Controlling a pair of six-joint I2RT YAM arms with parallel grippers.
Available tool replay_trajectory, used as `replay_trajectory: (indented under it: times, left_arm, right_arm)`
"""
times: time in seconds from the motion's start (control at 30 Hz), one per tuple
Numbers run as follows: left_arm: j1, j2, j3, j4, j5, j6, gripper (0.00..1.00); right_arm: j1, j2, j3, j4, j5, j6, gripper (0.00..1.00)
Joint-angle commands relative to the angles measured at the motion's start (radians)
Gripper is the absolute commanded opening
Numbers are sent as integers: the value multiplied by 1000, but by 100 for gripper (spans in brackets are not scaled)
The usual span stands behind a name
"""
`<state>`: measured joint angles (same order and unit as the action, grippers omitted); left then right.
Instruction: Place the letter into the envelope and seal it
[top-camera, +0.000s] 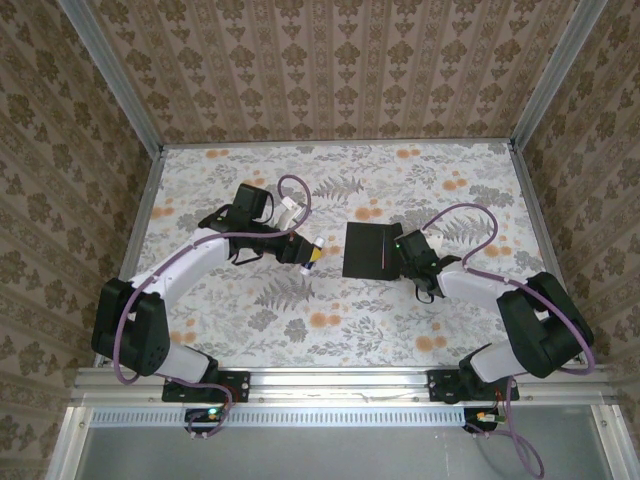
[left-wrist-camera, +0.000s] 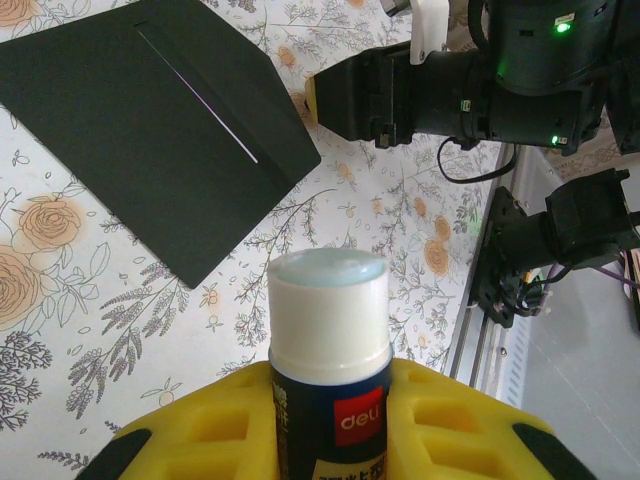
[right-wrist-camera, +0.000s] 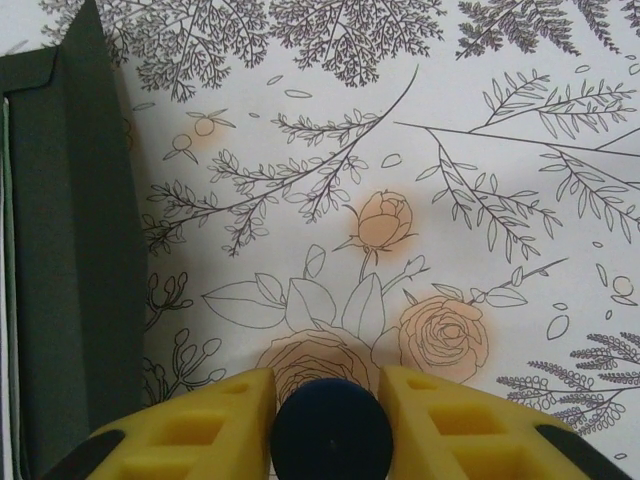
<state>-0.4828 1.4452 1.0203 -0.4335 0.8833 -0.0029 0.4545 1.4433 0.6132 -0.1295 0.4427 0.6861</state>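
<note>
Between the two claws, flat on the flowered table, lay the black envelope. From the top camera its fold line ran away from the arm bases. A thin pale sliver along that line was all I could see of the letter, which I judged to be tucked inside. My left gripper was clamped on the glue stick, which stood upright between the yellow pads with its pale tip bare. My right gripper sat just beside the envelope's right edge, narrowly parted around a dark blue cap that touched both pads as far as I could tell. The envelope lay to the right of the glue, and the strip beyond the fold faced away from it, nearer my right arm. I reckoned the glue would have to cross the envelope's body to reach that strip. I counted one envelope, one letter, one stick and one cap.
</note>
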Motion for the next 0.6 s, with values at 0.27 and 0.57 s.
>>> replay_trajectory:
  times: [0.27,0.57]
  left_arm:
    - [7,-23,-12,3,36,18,0]
    - [11,-33,-4,31,34,-10,0]
  right_arm:
    - [18,16,-15,13,84,21,38]
    - [18,-127,8,-72,101,13,44]
